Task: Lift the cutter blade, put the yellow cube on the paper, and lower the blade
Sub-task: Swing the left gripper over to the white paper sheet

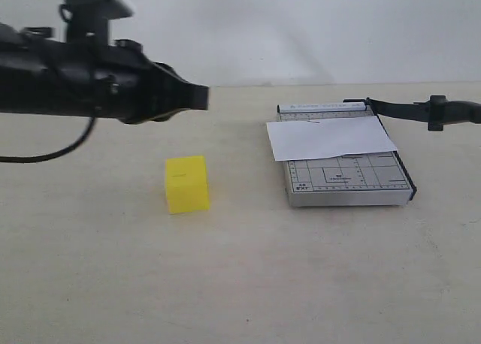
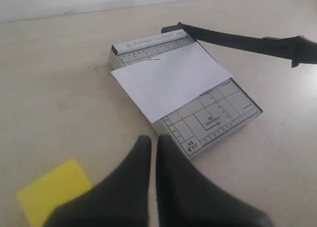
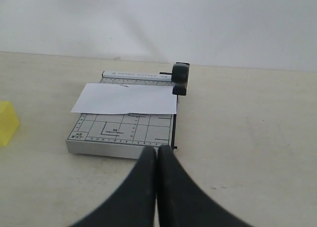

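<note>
Nearest, the pale table (image 1: 240, 295) is lying bare. Next back, the yellow cube (image 1: 186, 183) is sitting flat on the table, left of centre, touching nothing else and well apart from the cutter; it is not yet on the paper. Above the cube, the left claw (image 1: 201, 96) is hovering clear of the table and pointing right toward the cutter. Its fingers (image 2: 136, 155) are drawn narrow, with only a thin slit between them, and are gripping nothing. The right claw (image 3: 157, 150) is hanging on the near side of the cutter, in line with the blade-side edge. Its tips are pressed together and holding nothing. Right of the cube, the grey gridded cutter base (image 1: 349, 185) is resting on the table with its printed near edge facing forward. The paper (image 1: 331, 137) is lying across the far half of that base, slightly skewed. Its left end is overhanging the base's left side, and the near grid is showing uncovered. At the far right corner of the base the cutter blade (image 1: 402, 108) is standing raised on its hinge, lifted clear of the base's right edge. Its thick handle end is up in the air, touching neither claw. Furthest back, the plain white wall (image 1: 316, 28) is closing off the scene.
</note>
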{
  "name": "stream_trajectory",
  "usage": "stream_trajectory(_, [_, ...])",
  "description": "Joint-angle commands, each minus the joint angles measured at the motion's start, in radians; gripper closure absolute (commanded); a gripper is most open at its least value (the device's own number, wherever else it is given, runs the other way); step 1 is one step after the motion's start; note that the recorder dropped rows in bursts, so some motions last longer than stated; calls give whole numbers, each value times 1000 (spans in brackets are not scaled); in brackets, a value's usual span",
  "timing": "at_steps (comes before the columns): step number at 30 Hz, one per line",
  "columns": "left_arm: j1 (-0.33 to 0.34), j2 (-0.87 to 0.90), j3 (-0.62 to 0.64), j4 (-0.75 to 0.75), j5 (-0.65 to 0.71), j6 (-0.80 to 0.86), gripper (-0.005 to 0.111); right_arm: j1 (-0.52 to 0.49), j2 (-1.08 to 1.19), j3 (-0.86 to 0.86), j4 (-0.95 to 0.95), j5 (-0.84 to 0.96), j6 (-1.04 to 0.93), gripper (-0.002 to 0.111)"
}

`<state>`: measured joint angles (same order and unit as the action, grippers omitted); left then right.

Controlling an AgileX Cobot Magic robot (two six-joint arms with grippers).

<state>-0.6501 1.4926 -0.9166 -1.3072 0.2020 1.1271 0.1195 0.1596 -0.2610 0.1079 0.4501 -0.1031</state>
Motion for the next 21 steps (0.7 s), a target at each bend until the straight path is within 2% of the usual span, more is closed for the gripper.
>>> stream_trajectory(1, [-104,251,-204,-11,-94,41,102,3,-5,23,-6,-41,-8,109])
stream_trajectory(2, [-106,360,-318,-11,-80,41,102,3,-5,23,-2,-36,-8,109])
stream_trajectory(3, [-106,403,-377,-11,-63,41,102,3,-5,23,-2,-34,-8,109])
stream_trajectory(4, [-106,504,-487,-11,4,41,102,3,-5,23,9,-32,-8,109])
stream_trajectory(5, [-106,581,-559,-9,78,41,102,3,-5,23,16,-29,-8,109])
stream_trajectory(7, [-115,663,-639,-12,127,32,102,3,-5,23,16,-22,-8,109])
stream_trajectory(11, [-122,739,-689,-12,78,32,102,3,-5,23,16,-19,-8,109])
stream_trajectory(15, [-127,797,-741,48,73,32,102,3,-5,23,16,-19,-8,109])
stream_trajectory(21, [-128,851,-807,50,78,32,102,3,-5,23,16,-17,-8,109])
